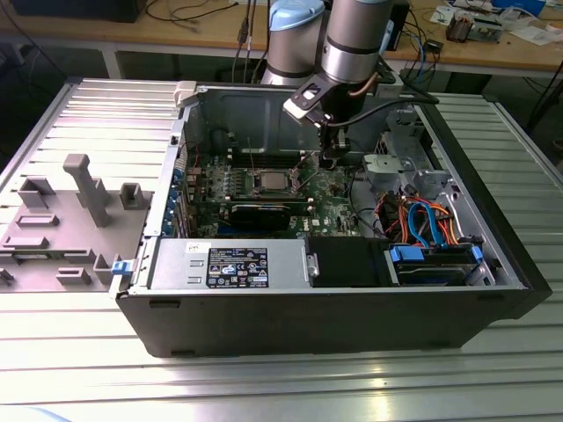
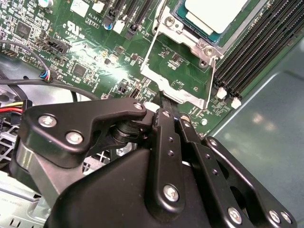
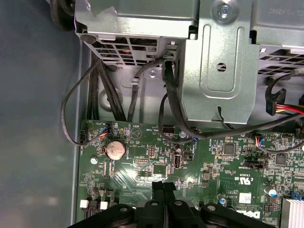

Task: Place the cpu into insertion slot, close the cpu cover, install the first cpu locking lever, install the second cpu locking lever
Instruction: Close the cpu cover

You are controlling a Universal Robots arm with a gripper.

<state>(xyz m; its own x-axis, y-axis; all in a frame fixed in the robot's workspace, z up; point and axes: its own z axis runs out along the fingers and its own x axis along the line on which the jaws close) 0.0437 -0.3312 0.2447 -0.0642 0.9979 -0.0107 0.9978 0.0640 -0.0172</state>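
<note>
cpu (image 2: 213,14) on green circuit board (image 2: 95,47), end effector (image 2: 164,103) close by — its fingers pressed together

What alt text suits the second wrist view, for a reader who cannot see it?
A black gripper, its fingers together, points at an edge of the silvery cpu cover on a green circuit board. Beyond it, the pale cpu sits in the insertion slot, beside black memory slots.
</note>
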